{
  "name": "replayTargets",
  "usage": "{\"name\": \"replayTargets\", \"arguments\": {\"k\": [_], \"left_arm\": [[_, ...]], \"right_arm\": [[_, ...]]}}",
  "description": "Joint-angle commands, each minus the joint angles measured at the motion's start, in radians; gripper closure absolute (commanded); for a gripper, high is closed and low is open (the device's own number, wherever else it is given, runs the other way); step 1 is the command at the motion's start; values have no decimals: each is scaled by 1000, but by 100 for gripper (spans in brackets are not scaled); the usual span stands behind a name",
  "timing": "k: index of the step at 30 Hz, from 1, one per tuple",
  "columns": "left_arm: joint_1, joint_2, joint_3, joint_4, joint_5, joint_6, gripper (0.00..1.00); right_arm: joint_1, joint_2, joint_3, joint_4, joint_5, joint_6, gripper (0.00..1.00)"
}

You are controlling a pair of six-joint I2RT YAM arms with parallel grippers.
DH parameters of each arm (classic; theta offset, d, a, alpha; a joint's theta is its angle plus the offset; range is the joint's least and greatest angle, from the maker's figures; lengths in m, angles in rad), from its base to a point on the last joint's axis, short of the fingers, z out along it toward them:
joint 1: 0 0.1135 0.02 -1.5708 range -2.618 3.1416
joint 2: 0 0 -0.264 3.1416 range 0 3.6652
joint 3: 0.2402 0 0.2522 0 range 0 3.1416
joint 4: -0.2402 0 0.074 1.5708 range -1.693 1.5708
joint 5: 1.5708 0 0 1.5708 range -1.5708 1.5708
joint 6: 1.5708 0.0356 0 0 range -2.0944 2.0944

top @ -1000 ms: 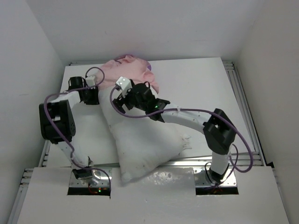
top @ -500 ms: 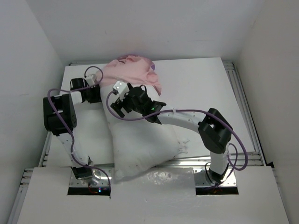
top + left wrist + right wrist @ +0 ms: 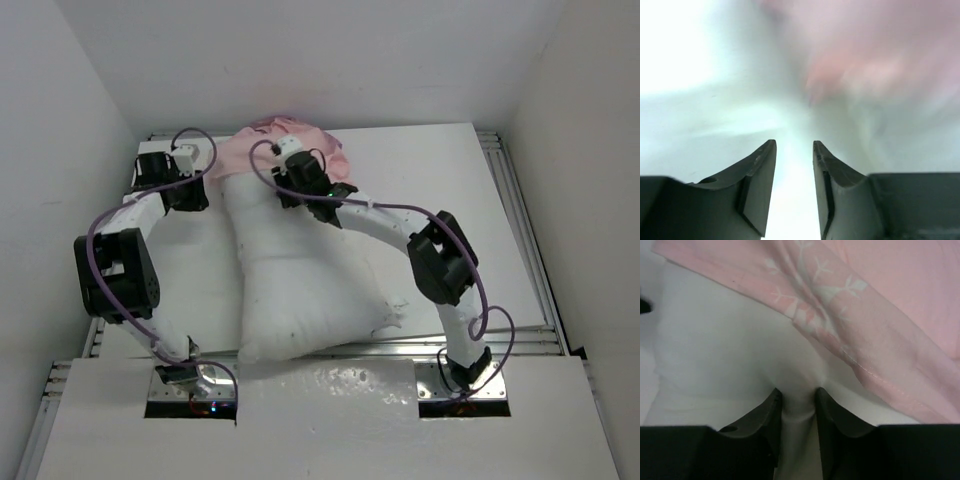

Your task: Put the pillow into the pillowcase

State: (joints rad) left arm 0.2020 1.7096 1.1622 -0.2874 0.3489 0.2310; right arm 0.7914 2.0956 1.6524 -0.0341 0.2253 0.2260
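Right wrist: right fingers (image 3: pixel 755 440) clenched on pillow (image 3: pixel 730 355) fold near pillowcase (image 3: pixel 890 305) hem; left fingers (image 3: pixel 755 185) parted, empty.

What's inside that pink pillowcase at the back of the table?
The far end of the white pillow goes under the pink edge of the pillowcase. How deep it reaches, and anything else inside, is covered by the fabric.

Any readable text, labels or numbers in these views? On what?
None readable in any view.
Pillowcase: only white snowflakes printed on it, no words.
Pillow: plain white, unmarked.
Left wrist view: too blurred to show any text.
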Motion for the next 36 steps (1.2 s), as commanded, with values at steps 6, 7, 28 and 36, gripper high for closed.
{"name": "replayTargets", "arguments": {"k": [6,7,28,36], "left_arm": [[-7,-7,-12,-7,22,33,54],[-9,30,-3,11,36,19,53],[-177,634,620,396,140,-136,32],[-188,745,706,491,376,-212,32]], "right_arm": [[-262,-8,-176,74,-88,255,81],[-274,-9,-195,121,-119,280,81],[-371,-59,-457,439,-512,381,77],[-371,-49,-447,441,-549,380,76]]}}
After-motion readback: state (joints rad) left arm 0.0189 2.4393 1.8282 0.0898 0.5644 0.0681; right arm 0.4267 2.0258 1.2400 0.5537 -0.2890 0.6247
